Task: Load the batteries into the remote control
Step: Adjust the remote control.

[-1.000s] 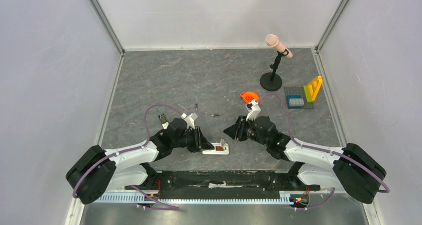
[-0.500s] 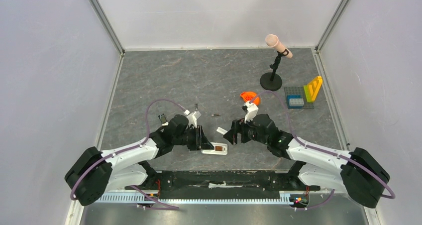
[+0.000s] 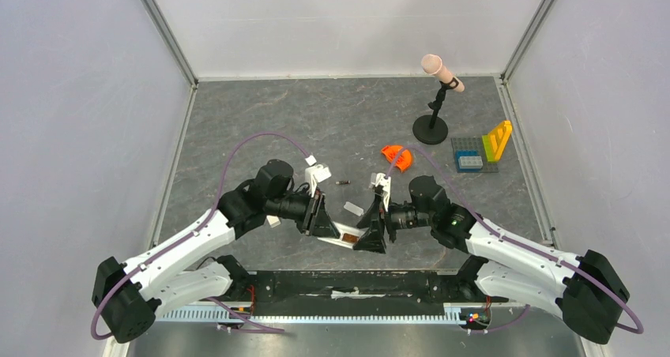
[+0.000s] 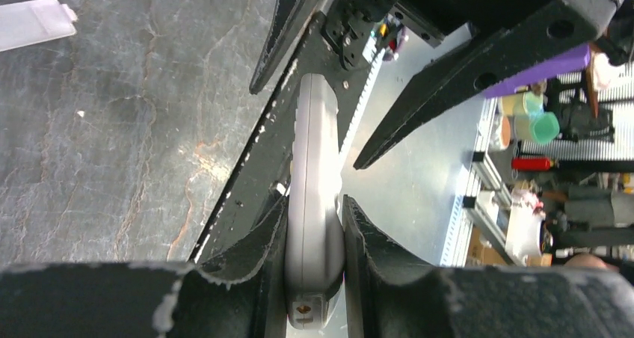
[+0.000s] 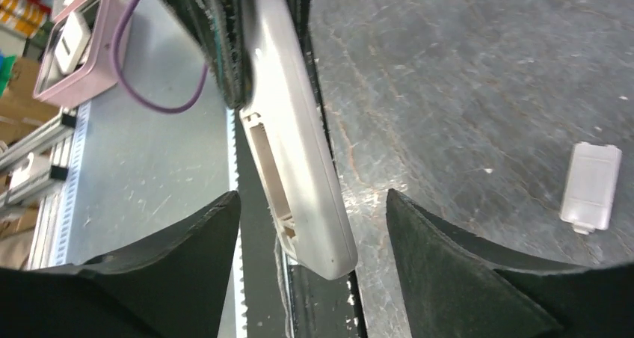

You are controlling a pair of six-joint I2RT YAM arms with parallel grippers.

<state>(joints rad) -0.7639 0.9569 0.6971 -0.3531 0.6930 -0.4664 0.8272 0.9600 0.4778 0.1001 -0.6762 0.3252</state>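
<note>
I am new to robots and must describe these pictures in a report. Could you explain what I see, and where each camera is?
Two robot arms are bolted at a table's near edge. One picture looks down from above; the other two come from wrist cameras. The left gripper is shut on a long, slim white plastic remote control; the right gripper stands open around its free end. Its battery recess looks empty. On the grey table are a small white plastic cover, a thin dark battery, an orange piece, coloured bricks and a pink microphone-like object on a black stand.
</note>
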